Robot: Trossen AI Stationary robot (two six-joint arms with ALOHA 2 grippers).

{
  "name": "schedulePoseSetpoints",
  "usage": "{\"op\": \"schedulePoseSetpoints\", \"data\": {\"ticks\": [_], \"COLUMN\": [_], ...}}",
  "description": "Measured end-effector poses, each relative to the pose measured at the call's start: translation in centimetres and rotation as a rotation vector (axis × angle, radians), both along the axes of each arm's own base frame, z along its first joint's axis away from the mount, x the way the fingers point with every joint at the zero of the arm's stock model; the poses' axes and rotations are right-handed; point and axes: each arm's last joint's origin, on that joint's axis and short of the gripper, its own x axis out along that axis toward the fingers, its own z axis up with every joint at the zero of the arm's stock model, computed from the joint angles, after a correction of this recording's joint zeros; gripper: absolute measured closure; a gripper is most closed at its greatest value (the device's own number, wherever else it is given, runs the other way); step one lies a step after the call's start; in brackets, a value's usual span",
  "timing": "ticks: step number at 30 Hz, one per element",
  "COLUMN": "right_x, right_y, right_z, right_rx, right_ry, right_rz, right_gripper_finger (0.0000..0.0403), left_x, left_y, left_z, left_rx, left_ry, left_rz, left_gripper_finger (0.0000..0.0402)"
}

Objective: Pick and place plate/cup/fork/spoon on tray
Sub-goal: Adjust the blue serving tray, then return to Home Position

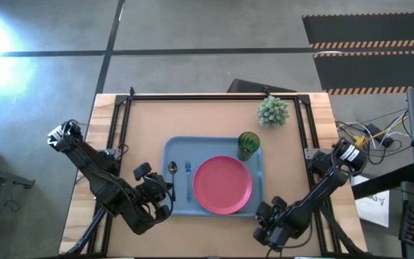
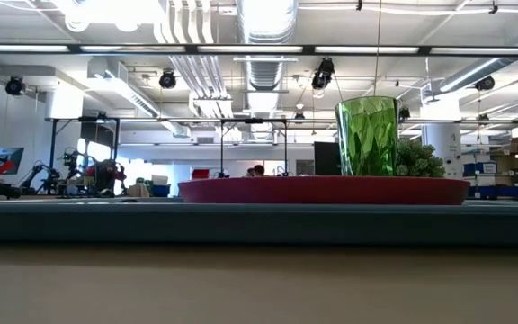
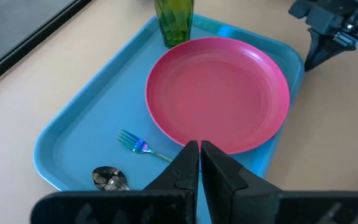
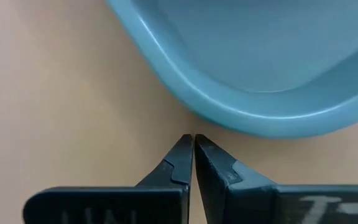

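Note:
The light-blue tray [image 1: 175, 151] lies mid-table. On it rest the pink plate [image 1: 223, 185], the green cup [image 1: 248, 144] standing upright at the far right corner, and the fork [image 1: 188, 176] and spoon [image 1: 172, 173] lying side by side to the plate's left. My left gripper [image 3: 199, 149] hovers shut over the tray's near left edge [image 3: 55, 177]; its wrist view shows the plate [image 3: 219, 93], cup [image 3: 174, 22], fork [image 3: 142, 147] and spoon [image 3: 109, 178]. My right gripper [image 4: 193, 142] is shut over bare table beside the tray's near right corner [image 4: 247, 106].
A spiky pale-green potted plant [image 1: 273, 110] stands on the table beyond the tray's far right corner. Bare tabletop runs along the far side and the left. Dark frame rails [image 1: 214, 96] border the table. Cables and equipment [image 1: 379, 137] lie off its right edge.

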Motion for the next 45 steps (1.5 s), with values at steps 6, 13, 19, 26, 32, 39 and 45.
{"op": "schedulePoseSetpoints", "data": {"ticks": [6, 13, 19, 26, 32, 39, 45], "right_x": [-0.1, -0.5, -0.6, -0.1, 1.6, 3.3, 0.4], "right_y": [-0.7, -1.4, -1.5, -0.9, 0.9, 0.3, -3.3], "right_z": [0.7, 1.5, 1.6, 2.2, 5.1, 13.2, 21.6], "right_rx": [-0.039, -0.058, -0.061, -0.019, -0.028, -0.227, -0.406], "right_ry": [0.028, 0.017, 0.015, -0.029, -0.16, -0.383, -0.534], "right_rz": [0.012, 0.03, 0.025, 0.033, 0.194, 0.353, 0.428], "right_gripper_finger": [0.0394, 0.0394, 0.0394, 0.0394, 0.0394, 0.0394, 0.0394], "left_x": [0.0, 0.1, 0.2, 0.2, 0.2, -0.5, -4.2], "left_y": [0.0, -0.1, -0.1, -0.1, -0.1, 0.7, 4.1], "left_z": [0.0, 0.0, 0.1, 0.1, 0.4, 3.2, 7.6], "left_rx": [-0.002, -0.012, -0.017, -0.017, 0.017, 0.142, 0.156], "left_ry": [-0.002, -0.013, -0.02, -0.02, -0.02, -0.046, -0.149], "left_rz": [0.001, 0.002, 0.001, 0.001, -0.022, -0.112, -0.167], "left_gripper_finger": [0.0402, 0.0402, 0.0402, 0.0402, 0.0402, 0.0402, 0.0402]}}
